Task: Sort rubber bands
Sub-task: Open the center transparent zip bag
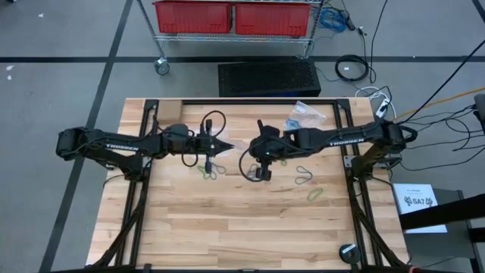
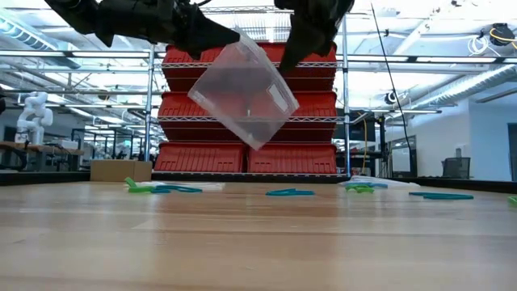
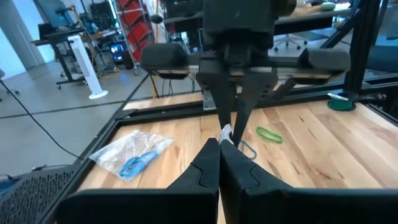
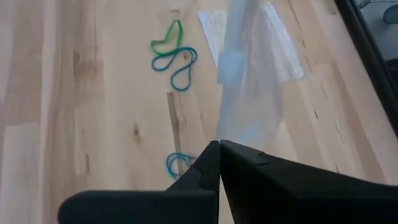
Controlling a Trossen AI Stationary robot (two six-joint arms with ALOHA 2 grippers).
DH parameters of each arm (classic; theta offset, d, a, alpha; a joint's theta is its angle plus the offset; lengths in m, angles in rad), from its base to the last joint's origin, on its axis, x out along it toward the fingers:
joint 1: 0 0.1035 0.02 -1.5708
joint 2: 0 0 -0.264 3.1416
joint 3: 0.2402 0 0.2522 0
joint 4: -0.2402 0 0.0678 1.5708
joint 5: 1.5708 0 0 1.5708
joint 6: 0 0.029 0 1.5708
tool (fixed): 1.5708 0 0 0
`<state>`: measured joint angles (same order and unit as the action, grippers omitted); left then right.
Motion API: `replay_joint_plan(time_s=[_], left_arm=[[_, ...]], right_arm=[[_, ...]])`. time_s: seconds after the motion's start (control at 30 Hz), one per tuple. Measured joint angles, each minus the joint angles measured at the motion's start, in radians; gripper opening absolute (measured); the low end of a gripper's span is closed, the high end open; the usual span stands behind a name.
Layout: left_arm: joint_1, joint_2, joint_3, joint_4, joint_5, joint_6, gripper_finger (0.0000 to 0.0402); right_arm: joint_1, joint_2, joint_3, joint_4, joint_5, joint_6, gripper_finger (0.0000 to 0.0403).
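Observation:
A clear plastic bag (image 2: 242, 89) hangs tilted in the air over the table's middle, between my two grippers. My left gripper (image 1: 229, 144) is shut on its left upper corner and my right gripper (image 1: 254, 149) is shut on its right upper corner. Rubber bands lie flat on the wood: a green and teal pair (image 4: 171, 53) left of the bag, a blue one (image 4: 177, 163), a teal one (image 1: 303, 176) and a green one (image 1: 314, 194) toward the right. In the low view they show as a low row (image 2: 289, 192). My left gripper pinches the bag's upper left corner (image 3: 225, 132) between its two fingertips, coming level from the table's left. The bag is lifted clear and hangs below. My right gripper pinches the bag's upper right edge (image 4: 229, 65) between its shut fingers, slanting down from the right. The bag (image 4: 252, 87) hangs clear of the table.
A second clear bag with blue bands inside (image 3: 130, 155) lies on the table's far side, right of the middle (image 1: 305, 115). A small cardboard box (image 1: 168, 112) sits at the far left. A metal frame (image 1: 345, 129) borders the work area. Bare wood lies toward the near edge.

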<state>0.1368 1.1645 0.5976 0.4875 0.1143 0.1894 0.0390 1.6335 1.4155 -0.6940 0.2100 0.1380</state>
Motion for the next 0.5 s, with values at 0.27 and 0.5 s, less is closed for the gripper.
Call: replay_joint_plan(time_s=[0.27, 0.5], left_arm=[[0.000, -0.001, 0.000, -0.019, -0.011, 0.000, 0.0000], [0.000, -0.001, 0.000, -0.020, -0.015, 0.000, 0.0000]], right_arm=[[0.025, -0.033, 0.000, 0.060, 0.107, 0.018, 0.0062], [0.029, -0.043, 0.001, 0.149, 0.128, -0.004, 0.0139]])
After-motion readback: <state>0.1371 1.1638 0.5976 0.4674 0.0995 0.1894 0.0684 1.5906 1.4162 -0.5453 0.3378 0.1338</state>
